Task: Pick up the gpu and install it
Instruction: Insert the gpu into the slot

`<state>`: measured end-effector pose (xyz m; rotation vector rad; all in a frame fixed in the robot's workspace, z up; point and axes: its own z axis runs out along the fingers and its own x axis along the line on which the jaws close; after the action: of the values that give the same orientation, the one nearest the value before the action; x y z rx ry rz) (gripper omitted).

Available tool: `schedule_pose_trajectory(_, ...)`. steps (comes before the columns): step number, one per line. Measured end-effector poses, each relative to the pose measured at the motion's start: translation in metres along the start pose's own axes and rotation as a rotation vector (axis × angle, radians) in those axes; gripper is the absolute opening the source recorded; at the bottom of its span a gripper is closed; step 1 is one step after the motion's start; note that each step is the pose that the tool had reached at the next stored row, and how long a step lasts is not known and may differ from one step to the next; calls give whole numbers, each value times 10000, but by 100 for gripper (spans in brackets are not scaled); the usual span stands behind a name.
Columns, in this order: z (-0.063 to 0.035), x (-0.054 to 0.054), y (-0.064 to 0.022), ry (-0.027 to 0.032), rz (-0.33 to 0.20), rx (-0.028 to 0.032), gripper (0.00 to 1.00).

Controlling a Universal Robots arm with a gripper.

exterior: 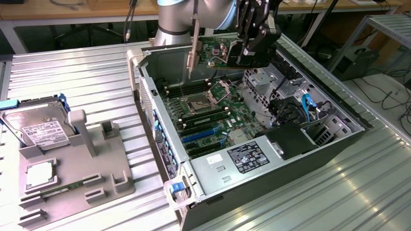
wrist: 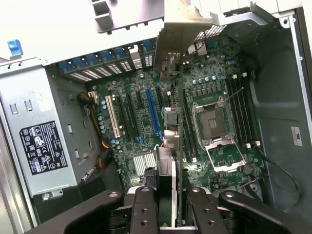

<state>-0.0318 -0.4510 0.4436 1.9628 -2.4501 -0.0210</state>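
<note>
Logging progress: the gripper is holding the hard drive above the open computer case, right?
No: the gripper holds the gpu, not the hard drive, above the open computer case. The exterior view shows this; the hard drive sits on the grey tray.

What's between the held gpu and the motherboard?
Nothing, a bare gap: in the exterior view the gpu, clamped in the gripper, hangs above the motherboard.

Exterior view looks down obliquely over the table (exterior: pixel 77 72) into the computer case (exterior: pixel 321 166); wrist view, seemingly overhead behind the fingers (wrist: pixel 144 210), shares its motherboard (wrist: pixel 209 85).
</note>
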Motion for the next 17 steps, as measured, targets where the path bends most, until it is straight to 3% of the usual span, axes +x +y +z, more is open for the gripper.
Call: schedule_pose_trajectory(17, 0, -1, -4, 22, -1508, -11, 28)
